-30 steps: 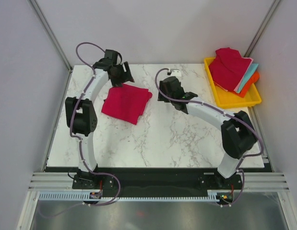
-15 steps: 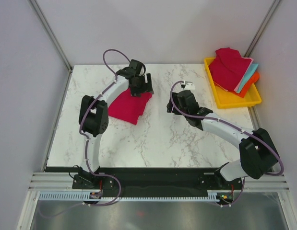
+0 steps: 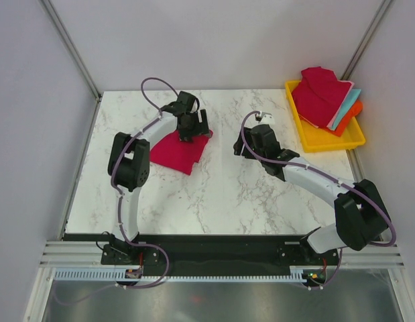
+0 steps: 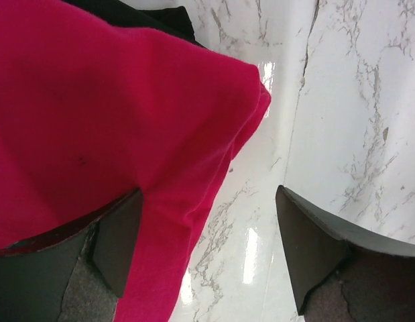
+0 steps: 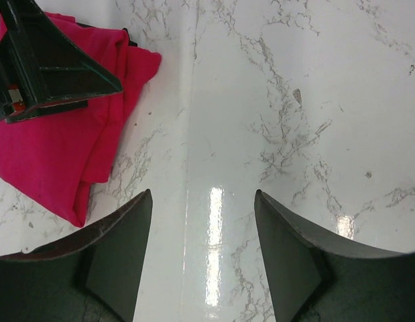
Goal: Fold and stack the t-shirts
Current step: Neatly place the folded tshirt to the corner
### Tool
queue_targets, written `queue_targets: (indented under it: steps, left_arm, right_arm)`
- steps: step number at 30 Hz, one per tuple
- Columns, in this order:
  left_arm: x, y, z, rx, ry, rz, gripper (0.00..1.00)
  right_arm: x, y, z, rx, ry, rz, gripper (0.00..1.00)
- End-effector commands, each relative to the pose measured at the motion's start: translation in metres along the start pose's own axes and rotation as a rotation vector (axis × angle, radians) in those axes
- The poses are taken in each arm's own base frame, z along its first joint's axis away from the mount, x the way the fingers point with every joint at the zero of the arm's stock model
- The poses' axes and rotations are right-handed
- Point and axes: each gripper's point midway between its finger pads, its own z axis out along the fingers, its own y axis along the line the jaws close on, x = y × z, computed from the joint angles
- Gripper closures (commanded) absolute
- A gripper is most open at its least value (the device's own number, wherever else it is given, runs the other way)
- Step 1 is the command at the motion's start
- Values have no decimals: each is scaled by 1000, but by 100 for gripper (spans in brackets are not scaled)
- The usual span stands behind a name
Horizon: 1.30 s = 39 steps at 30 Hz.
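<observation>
A folded crimson t-shirt (image 3: 177,151) lies on the marble table, left of centre. My left gripper (image 3: 192,126) is open over its far right corner; in the left wrist view (image 4: 207,258) one finger lies over the red cloth (image 4: 106,127) and the other over bare marble. A black edge shows under the shirt's far corner. My right gripper (image 3: 255,146) is open and empty over bare marble to the shirt's right; in its wrist view (image 5: 202,258) the shirt (image 5: 53,154) lies at the left. More shirts, crimson (image 3: 321,94), teal and orange, are piled in the yellow tray (image 3: 328,139).
The yellow tray stands at the table's far right corner. Grey walls and metal posts enclose the table on three sides. The arm bases stand at the near edge.
My left gripper moved right from the shirt's far left edge onto its far right corner and came down close to it. My right arm swung right and a little nearer.
</observation>
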Motion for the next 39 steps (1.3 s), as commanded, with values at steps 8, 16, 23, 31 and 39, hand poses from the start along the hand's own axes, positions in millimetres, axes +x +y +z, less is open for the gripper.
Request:
queue_targets:
  steps: [8,16,23,31,39]
  left_arm:
    - [-44,36,-63,-163,-165,9,12]
    - [-34,73,-48,-306,-112,64,11]
    - [-16,106,-22,-416,-11,70,11]
    - [5,155,-3,-543,111,57,12]
    - [-9,225,-35,-648,106,-86,12]
  right_arm:
    - [-15,11,1,-51,-27,35,30]
    - [-16,11,0,-58,-25,40,30]
    - [-16,9,0,-62,-17,48,29]
    - [-16,11,-2,-81,-10,59,29]
    - [-16,10,-4,-93,-4,72,29]
